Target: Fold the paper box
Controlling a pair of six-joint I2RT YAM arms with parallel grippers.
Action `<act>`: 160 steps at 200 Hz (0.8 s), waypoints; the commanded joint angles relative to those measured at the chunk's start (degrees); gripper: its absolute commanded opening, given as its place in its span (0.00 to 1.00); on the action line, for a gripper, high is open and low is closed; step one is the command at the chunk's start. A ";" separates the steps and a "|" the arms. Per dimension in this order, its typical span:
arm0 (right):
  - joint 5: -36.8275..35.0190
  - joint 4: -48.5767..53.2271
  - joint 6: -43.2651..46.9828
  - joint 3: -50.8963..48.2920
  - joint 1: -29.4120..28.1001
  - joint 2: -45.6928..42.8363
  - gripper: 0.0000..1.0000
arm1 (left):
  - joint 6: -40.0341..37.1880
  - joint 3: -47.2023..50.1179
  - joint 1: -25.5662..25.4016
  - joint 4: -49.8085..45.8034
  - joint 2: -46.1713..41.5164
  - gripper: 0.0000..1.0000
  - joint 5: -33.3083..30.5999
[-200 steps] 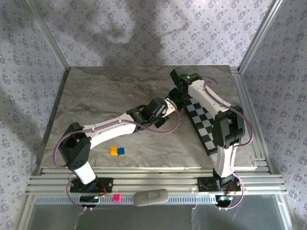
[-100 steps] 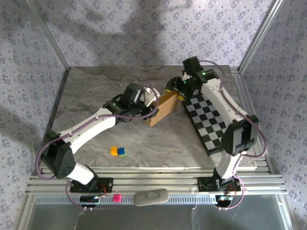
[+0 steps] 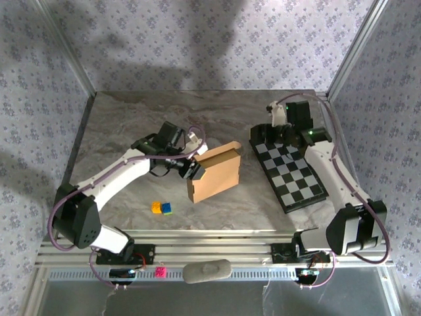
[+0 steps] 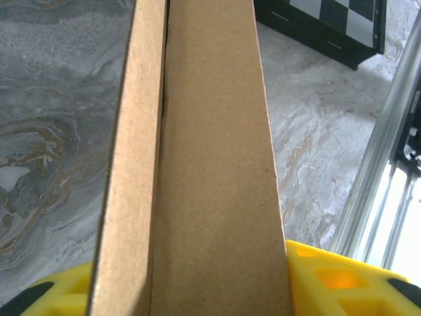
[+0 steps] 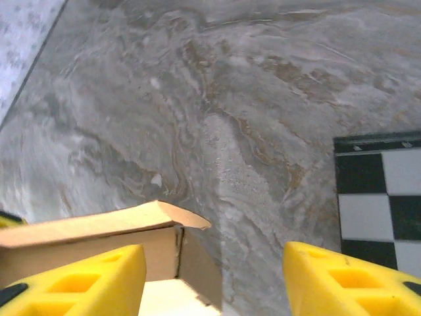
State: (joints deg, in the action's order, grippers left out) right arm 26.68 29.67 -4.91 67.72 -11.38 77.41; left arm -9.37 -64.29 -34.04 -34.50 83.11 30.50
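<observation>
Withdrawn right tool, paper box clamped in left tool

The tan, partly folded paper box stands tilted on edge, one end clamped in the left gripper.

Your right gripper hangs above the marble table, yellow fingers spread apart. The paper box sits low left, with the checkerboard at the right edge.
</observation>
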 commanded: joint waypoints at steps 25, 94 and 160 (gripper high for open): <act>14.36 -3.20 21.25 -2.77 -0.40 3.93 0.55 | -7.26 -2.03 1.26 -5.55 2.94 0.46 3.06; 19.85 4.43 25.89 12.34 -3.62 20.02 0.48 | -9.35 -3.20 1.95 -6.17 4.08 0.46 1.83; 18.46 8.48 29.28 10.02 -4.75 17.26 0.40 | -10.40 -4.26 2.48 -5.90 4.91 0.46 0.27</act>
State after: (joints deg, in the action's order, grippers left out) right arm 44.60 34.83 21.30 79.96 -16.34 98.00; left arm -17.61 -65.80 -32.18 -39.33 87.39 30.74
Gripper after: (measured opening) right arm 0.409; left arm 0.458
